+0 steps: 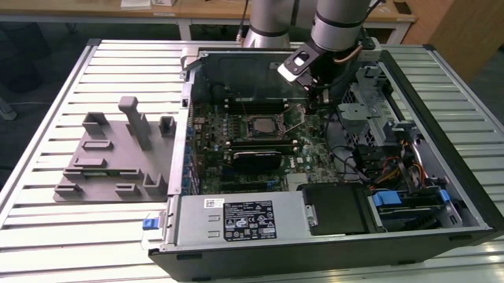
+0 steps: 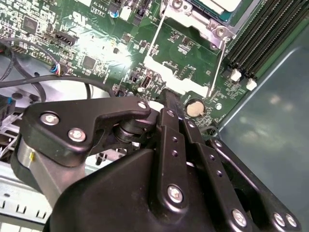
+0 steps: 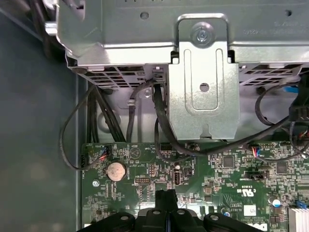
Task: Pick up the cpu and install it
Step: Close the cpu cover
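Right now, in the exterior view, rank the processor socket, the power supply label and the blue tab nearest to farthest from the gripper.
From the gripper:
1. Processor socket, on the board beside it.
2. Power supply label, on the silver box.
3. Blue tab, at the case's outer edge.

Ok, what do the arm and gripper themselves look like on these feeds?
The arm is a silver-grey tube with dark joint bands. A pale box with a dark lens and a coppery cable sit at its wrist. The gripper is matte black, built of flat linkage bars fastened with silver screws, and tapers to a narrow tip.
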### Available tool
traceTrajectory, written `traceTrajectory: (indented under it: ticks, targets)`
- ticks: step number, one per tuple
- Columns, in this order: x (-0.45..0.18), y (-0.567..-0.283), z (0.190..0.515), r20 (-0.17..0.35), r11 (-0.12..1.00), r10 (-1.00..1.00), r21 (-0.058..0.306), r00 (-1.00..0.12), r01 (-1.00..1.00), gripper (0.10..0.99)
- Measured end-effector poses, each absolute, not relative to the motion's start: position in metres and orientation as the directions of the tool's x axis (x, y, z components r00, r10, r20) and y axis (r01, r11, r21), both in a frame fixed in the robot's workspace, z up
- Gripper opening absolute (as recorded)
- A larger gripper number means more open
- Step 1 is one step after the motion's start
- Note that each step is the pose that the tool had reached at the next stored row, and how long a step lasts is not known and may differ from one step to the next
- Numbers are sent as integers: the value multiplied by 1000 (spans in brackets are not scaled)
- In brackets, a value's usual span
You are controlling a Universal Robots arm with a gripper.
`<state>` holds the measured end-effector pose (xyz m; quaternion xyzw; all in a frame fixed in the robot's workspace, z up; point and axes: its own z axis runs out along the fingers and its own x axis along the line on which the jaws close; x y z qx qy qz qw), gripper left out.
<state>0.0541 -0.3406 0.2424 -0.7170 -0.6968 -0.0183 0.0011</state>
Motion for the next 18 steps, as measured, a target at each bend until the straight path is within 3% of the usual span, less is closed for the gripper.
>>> traceTrajectory:
  ticks: [18]
  targets:
    - [46, -341, 235, 28, -29, 999, 19, 28, 999, 106]
